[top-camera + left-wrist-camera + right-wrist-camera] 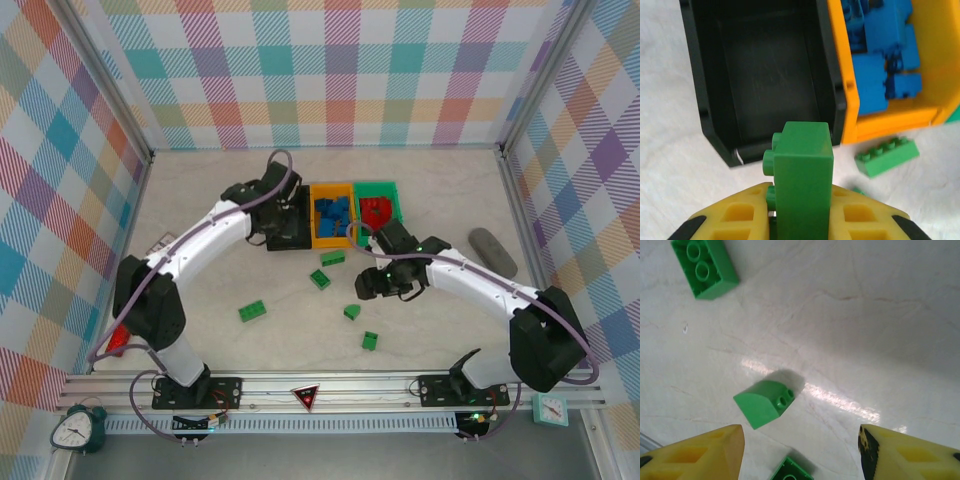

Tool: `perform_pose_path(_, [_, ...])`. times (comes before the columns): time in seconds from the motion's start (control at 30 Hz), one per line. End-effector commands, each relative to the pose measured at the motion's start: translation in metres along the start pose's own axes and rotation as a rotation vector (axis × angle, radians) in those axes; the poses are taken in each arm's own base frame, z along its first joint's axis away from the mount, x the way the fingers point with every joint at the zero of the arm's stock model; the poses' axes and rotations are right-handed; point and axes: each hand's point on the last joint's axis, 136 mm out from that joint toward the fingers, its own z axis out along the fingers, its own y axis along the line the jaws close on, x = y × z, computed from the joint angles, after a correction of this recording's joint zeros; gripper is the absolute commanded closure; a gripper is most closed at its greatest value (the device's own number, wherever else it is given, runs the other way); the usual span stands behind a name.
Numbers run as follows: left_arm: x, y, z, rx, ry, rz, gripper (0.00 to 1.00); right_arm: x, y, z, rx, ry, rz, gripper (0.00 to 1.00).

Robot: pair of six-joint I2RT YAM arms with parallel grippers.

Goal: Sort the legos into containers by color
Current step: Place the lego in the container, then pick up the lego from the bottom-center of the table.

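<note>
White arms (pixel 215 232) (purple cables (pixel 278 154)), yellow end effectors (pixel 800 190) (pixel 801 432)

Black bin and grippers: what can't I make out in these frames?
In the top view the left gripper covers most of the black bin; in the left wrist view the held green brick hides its near end.
In the top view the right gripper has its fingers hidden under its own wrist.
In the right wrist view the bottom edge cuts off a second green brick.

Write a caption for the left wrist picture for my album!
Left tool grips a green lego near the empty black bin.
</note>
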Motion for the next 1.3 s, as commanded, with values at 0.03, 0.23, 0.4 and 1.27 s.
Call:
perform_pose_path(0.03, [-0.022, 0.010, 0.012, -0.040, 0.026, 0.042, 0.75, 0.014, 0.012, 0.006, -0.016, 0.025, -0.025, 0.36])
perform_pose_path(0.23, [-0.044, 0.013, 0.035, -0.012, 0.052, 0.023, 0.64, 0.023, 0.024, 0.022, 0.000, 0.063, -0.071, 0.33])
perform_pose_path(0.4, [-0.040, 0.012, 0.025, 0.013, 0.029, 0.020, 0.46, 0.019, 0.027, 0.032, 0.016, 0.078, -0.088, 0.32])
perform_pose_path(1.27, [0.169, 0.057, -0.020, 0.050, 0.287, -0.165, 0.31, 0.021, 0.031, 0.065, 0.105, 0.206, -0.181, 0.48])
